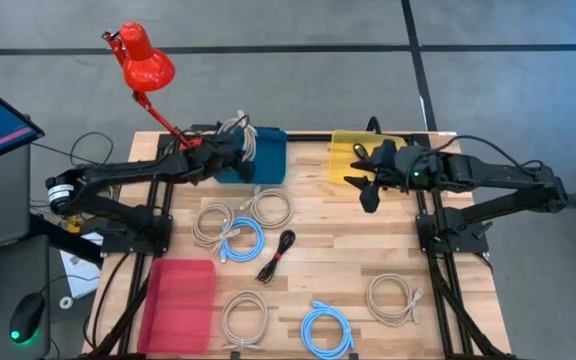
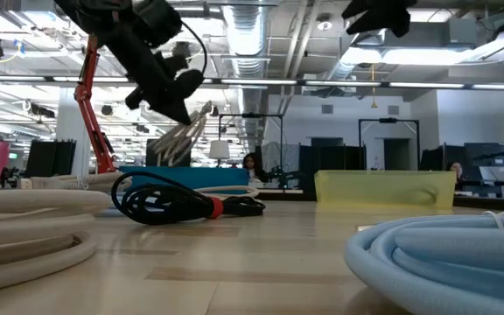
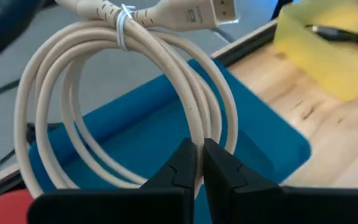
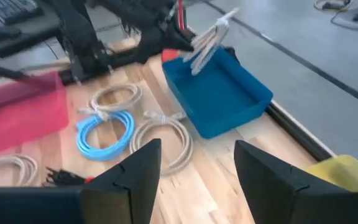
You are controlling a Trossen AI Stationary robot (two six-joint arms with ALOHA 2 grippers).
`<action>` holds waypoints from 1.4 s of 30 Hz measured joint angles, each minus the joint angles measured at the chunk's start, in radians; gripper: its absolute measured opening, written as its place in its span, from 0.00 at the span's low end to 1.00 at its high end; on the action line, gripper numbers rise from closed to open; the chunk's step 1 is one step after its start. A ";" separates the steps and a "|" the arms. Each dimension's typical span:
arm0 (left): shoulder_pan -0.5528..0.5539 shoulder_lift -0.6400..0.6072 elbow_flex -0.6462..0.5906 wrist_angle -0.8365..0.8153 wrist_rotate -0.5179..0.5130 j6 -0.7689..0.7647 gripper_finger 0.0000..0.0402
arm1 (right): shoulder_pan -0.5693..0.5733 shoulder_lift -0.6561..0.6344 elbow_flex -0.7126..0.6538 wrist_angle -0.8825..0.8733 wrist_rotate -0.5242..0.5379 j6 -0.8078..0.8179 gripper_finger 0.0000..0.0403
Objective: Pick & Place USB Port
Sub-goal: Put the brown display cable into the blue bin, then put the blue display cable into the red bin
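Note:
My left gripper [image 3: 199, 167] is shut on a coiled beige cable [image 3: 126, 106] with a white tie and a metal plug, held in the air over the blue tray [image 1: 266, 155]. In the low view the coil [image 2: 182, 136] hangs below that gripper, above the tray [image 2: 191, 178]. My right gripper [image 1: 366, 180] is open and hovers over the yellow tray [image 1: 353, 150] at the table's far right, touching nothing. More beige and blue coils [image 1: 240, 240] and a black cable [image 1: 276, 255] lie on the table. My left gripper pinches the beige coil's bundled strands [image 3: 195, 134] between its two fingers, at the side of the loop opposite the tied plug end. The coil is lifted clear and stands out past the fingers over the blue tray.
A pink tray [image 1: 178, 300] sits at the near left. A red desk lamp [image 1: 143, 62] stands beyond the far left corner. Beige coils [image 1: 396, 298] and a blue coil [image 1: 326, 330] lie toward the near edge. Bare wood lies between the trays.

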 joint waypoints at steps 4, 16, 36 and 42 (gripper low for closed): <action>0.032 0.060 -0.010 0.000 0.059 -0.003 0.03 | 0.000 0.010 0.002 0.004 0.001 0.000 0.45; 0.043 0.194 -0.013 0.016 0.087 -0.031 0.05 | 0.005 0.014 0.001 0.003 -0.002 0.000 0.40; 0.035 0.019 -0.012 0.068 0.271 -0.031 0.24 | 0.004 0.014 0.001 0.003 -0.005 0.000 0.40; -0.020 -0.205 -0.012 0.076 0.427 -0.028 0.10 | 0.004 0.014 0.001 0.013 -0.006 0.000 0.39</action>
